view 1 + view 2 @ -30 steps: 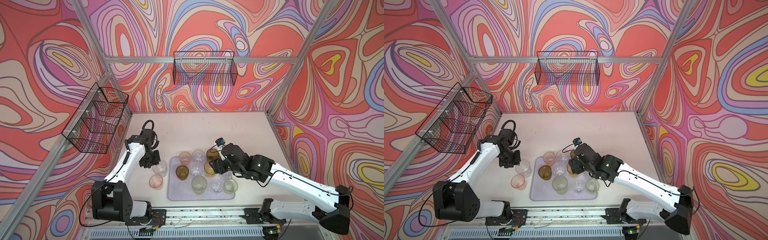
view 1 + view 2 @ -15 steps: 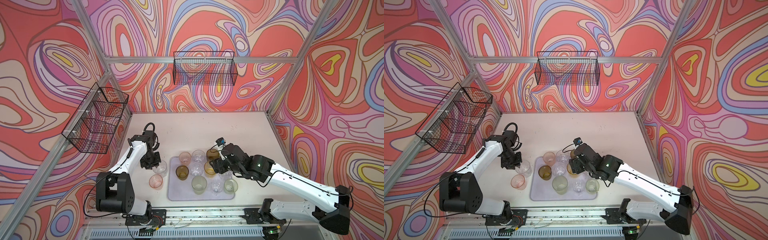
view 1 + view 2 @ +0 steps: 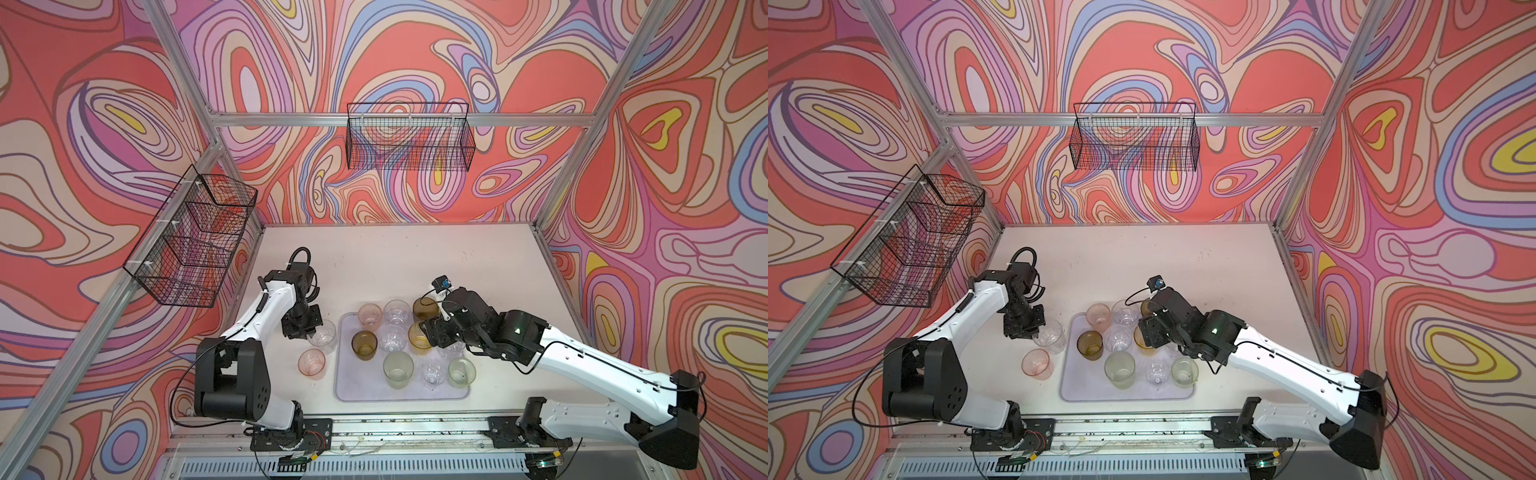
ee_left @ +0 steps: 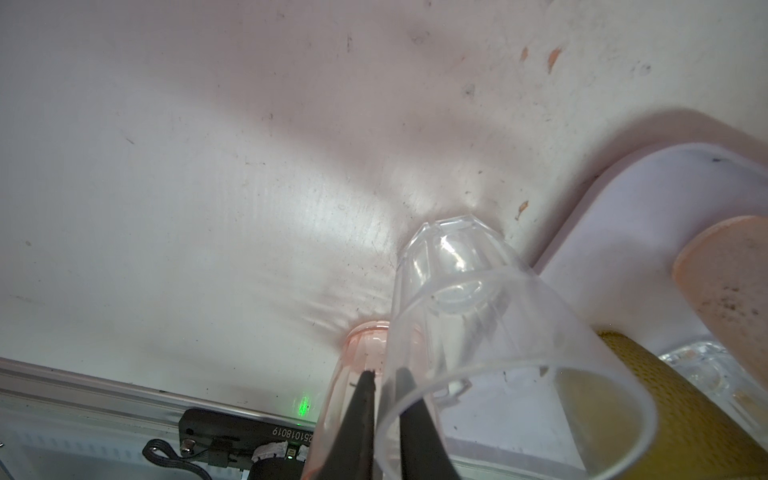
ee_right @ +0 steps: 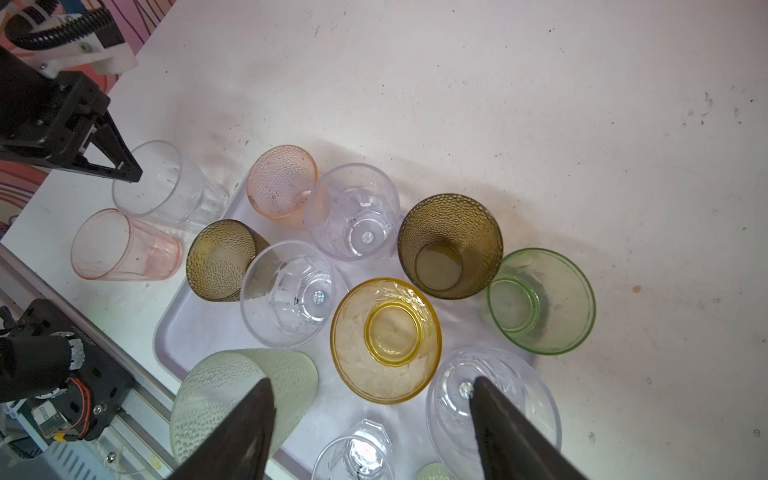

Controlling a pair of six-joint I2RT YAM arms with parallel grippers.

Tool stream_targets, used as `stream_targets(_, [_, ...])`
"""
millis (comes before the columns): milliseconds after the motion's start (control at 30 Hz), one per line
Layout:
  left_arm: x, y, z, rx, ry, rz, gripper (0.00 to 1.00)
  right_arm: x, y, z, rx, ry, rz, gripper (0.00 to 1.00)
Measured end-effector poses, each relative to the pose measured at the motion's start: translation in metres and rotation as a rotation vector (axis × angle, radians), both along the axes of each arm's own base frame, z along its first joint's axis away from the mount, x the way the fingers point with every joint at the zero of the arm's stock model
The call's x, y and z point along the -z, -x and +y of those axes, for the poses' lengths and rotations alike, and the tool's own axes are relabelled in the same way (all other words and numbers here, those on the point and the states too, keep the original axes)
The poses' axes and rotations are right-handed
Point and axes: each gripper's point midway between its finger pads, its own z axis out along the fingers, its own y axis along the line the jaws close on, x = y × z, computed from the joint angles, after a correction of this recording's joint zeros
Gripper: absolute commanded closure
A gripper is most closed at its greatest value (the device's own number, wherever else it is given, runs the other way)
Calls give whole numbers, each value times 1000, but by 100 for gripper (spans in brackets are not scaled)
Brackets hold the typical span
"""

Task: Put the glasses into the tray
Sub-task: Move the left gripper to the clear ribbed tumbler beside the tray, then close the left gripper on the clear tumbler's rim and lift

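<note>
Still closing, left gripper (image 4: pixel 384 371) clamps the clear faceted tumbler (image 4: pixel 478 316) by its wall; lift straight over the pale lilac tray (image 3: pixel 357 388) rim; right gripper (image 5: pixel 370 380) gapes wide.

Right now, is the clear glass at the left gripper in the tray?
Outside: the clear glass stands on the table, beside the tray.

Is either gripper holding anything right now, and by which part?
The left gripper pinches the clear glass by its rim, jaws astride the wall. The right gripper is open and holds nothing.
</note>
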Motion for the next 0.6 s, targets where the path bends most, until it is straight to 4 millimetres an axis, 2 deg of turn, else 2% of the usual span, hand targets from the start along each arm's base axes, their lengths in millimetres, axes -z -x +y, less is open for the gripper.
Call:
stream_targets(367, [-1, -1, 0, 5, 1, -5, 98, 0, 0, 0, 2, 0, 0, 23])
stream_targets(600, [-7, -4, 1, 23, -4, -12, 98, 0, 0, 0, 2, 0, 0, 23])
